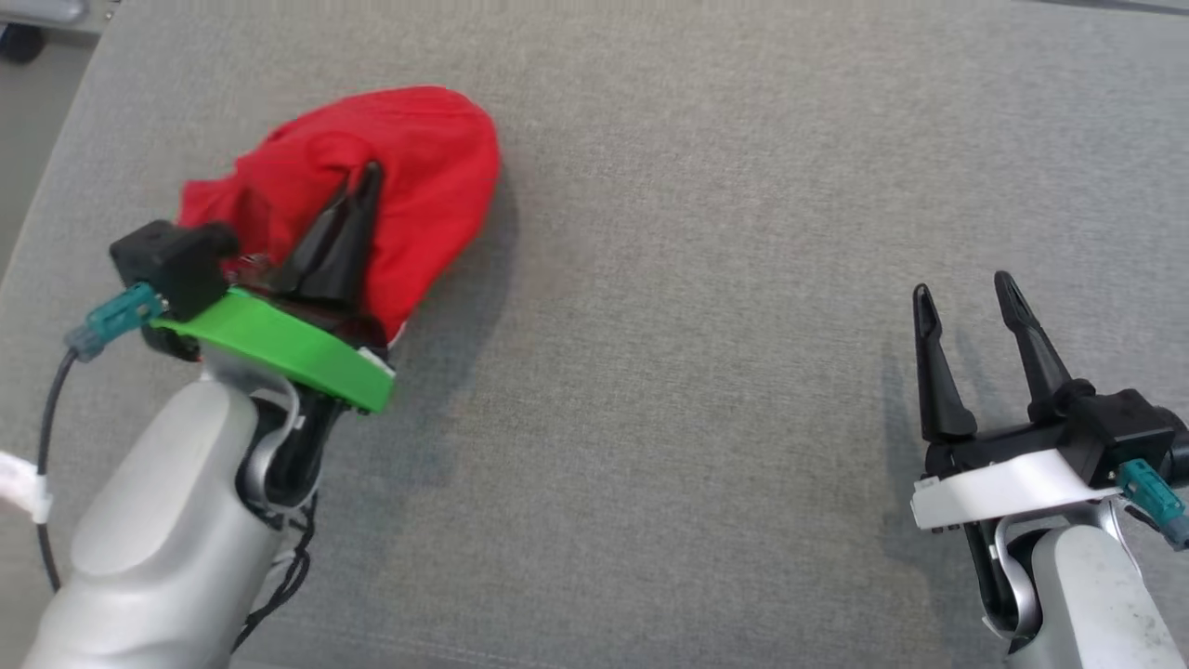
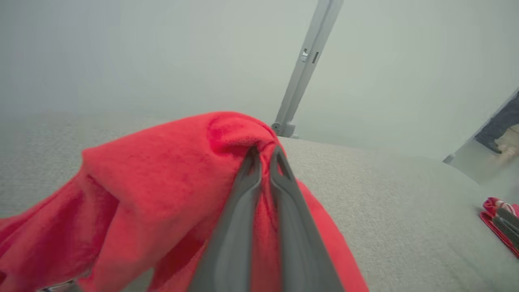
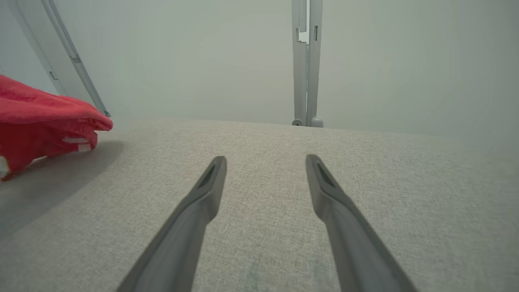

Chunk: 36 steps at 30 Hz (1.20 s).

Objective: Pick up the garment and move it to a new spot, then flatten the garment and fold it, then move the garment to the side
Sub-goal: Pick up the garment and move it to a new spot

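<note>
Garment (image 1: 418,177) is a red, fuzzy-looking piece of cloth, all bunched up into a lump at the far left part of the grey fabric tabletop (image 1: 697,418). The left gripper (image 1: 370,177) has its two dark fingers pinched together right on a fold near the top of the bundle. From the left wrist cam you can see the cloth (image 2: 162,170) puckered around the fingertips (image 2: 251,162) and draping down on both sides of them, so yeah, it's clamped on the fabric.

From the right wrist cam the bundle (image 3: 40,117) sits at the left edge, and its closest end looks like it's hanging a little above the surface with a soft shadow under it. Can't tell whether the rest of it touches the table.

The right gripper (image 1: 964,288) is over at the near right side, well apart from the cloth, fingers spread wide and holding nothing, just bare tabletop between them. It has a white collar behind the fingers, the left one has a green collar (image 1: 279,344).

Past the far edge of the table a pale metal post (image 3: 307,61) stands upright against a plain wall.
</note>
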Motion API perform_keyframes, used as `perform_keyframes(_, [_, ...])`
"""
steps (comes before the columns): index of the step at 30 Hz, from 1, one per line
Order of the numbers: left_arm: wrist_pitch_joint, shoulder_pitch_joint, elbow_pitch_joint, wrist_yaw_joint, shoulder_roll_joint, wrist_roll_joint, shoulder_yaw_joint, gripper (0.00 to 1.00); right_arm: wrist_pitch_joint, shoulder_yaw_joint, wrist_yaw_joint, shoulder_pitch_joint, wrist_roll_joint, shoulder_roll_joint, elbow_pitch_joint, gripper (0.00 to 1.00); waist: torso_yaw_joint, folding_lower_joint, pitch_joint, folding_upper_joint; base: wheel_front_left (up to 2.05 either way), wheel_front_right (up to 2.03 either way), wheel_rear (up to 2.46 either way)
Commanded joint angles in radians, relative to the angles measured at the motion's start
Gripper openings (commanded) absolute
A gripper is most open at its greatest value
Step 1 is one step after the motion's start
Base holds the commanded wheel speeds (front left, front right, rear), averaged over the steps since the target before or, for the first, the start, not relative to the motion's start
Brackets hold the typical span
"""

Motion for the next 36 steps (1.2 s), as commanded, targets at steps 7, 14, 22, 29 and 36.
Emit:
perform_keyframes(7, [0.101, -0.023, -0.268, 0.076, -0.112, -0.037, -0.05, 0.0, -0.002, 0.0, -0.001, 0.04, 0.026, 0.025, 0.005, 1.0, -0.18, -0.0001, -0.113, 0.0, 0.0, 0.0, 0.0])
perform_keyframes(14, [0.16, 0.071, -0.473, 0.221, -0.286, -0.277, -0.007, 0.0, -0.002, 0.004, -0.001, 0.044, 0.044, 0.031, 0.004, 1.0, -0.292, -0.0001, -0.109, 0.0, 0.0, 0.0, 0.0])
perform_keyframes(22, [0.14, 0.199, -0.397, 0.406, -0.337, -0.659, 0.071, 0.0, -0.002, 0.015, -0.001, 0.03, 0.087, 0.032, 0.009, 1.0, -0.38, -0.0001, -0.072, 0.0, 0.0, 0.0, 0.0])
perform_keyframes(29, [0.083, 0.166, -0.094, 0.398, -0.331, -0.711, 0.102, 0.0, -0.002, 0.028, -0.001, 0.02, 0.096, 0.032, 0.017, 1.0, -0.399, -0.0001, -0.061, 0.0, 0.0, 0.0, 0.0])
perform_keyframes(36, [0.119, 0.129, 0.099, 0.326, -0.322, -0.686, 0.075, 0.0, -0.002, 0.034, -0.001, 0.035, 0.089, 0.031, 0.028, 1.0, -0.387, -0.0001, -0.079, 0.0, 0.0, 0.0, 0.0])
